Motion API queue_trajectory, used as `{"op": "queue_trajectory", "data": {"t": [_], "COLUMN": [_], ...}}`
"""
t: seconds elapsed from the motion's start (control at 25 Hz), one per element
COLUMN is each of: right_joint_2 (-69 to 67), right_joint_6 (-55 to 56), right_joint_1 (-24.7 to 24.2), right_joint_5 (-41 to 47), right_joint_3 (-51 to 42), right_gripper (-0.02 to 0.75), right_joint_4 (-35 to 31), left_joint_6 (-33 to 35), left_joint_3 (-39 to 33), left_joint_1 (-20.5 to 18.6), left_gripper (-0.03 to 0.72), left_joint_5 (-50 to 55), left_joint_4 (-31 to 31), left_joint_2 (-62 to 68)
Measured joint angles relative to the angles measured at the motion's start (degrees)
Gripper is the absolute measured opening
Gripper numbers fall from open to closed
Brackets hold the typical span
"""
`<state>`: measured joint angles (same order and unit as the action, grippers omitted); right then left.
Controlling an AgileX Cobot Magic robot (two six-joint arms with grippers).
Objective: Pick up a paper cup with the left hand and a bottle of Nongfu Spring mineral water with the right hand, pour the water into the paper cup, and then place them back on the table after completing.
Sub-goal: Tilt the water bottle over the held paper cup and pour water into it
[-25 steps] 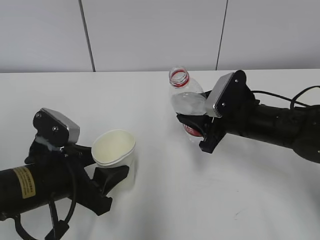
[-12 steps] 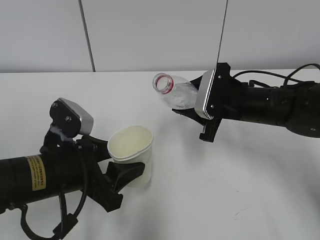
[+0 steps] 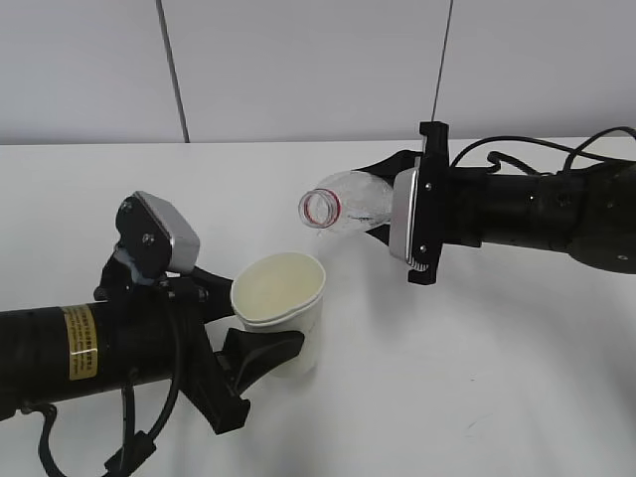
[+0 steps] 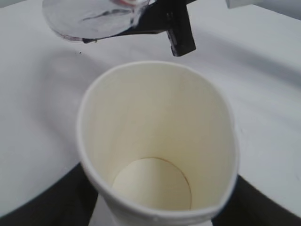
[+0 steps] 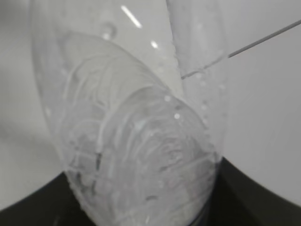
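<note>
My left gripper [image 3: 260, 343], the one with the yellow sticker, is shut on a white paper cup [image 3: 281, 303] and holds it upright above the table [image 3: 477, 378]. In the left wrist view the cup [image 4: 157, 155] fills the frame and its bottom looks dry. My right gripper [image 3: 396, 214] is shut on a clear plastic bottle [image 3: 353, 202]. The bottle lies almost on its side, and its open red-ringed mouth [image 3: 320, 207] points left, above and just behind the cup's rim. No stream of water shows. The right wrist view shows the bottle [image 5: 136, 136] close up, with droplets on its wall.
A white wall with dark vertical seams [image 3: 172, 70] stands behind the table. Black cables [image 3: 537, 159] run along the right arm. The tipped bottle [image 4: 94, 16] and a black right finger [image 4: 178, 28] hang above the cup in the left wrist view.
The right gripper has tipped the bottle from upright to nearly level, with its mouth swung left. The left gripper has carried the cup to the right, under the bottle's mouth.
</note>
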<state>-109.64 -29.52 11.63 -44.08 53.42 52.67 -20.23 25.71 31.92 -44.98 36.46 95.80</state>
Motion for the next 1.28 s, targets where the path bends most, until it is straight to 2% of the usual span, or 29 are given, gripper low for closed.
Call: {"op": "queue_trajectory", "data": {"t": [0.48, 0.8, 1.04, 1.28], "right_joint_2": [0.0, 0.0, 0.0, 0.0], "right_joint_6": [-7.9, -14.4, -17.5, -21.3], "right_joint_1": [0.0, 0.0, 0.0, 0.0], "right_joint_5": [-0.7, -4.0, -4.1, -4.1], "right_joint_3": [0.0, 0.0, 0.0, 0.0], "right_gripper": [0.402, 0.402, 0.402, 0.401], "right_joint_4": [0.1, -0.5, -0.6, -0.7], "left_joint_6": [-0.6, -0.6, -1.7, -1.8], "left_joint_3": [3.2, 3.3, 3.3, 3.3], "left_joint_1": [0.0, 0.0, 0.0, 0.0], "left_gripper": [0.433, 0.433, 0.433, 0.433], "left_joint_5": [-0.3, -0.3, -0.4, -0.5], "left_joint_4": [2.7, 3.6, 7.2, 8.2], "left_joint_2": [3.5, 4.0, 4.0, 4.0]}}
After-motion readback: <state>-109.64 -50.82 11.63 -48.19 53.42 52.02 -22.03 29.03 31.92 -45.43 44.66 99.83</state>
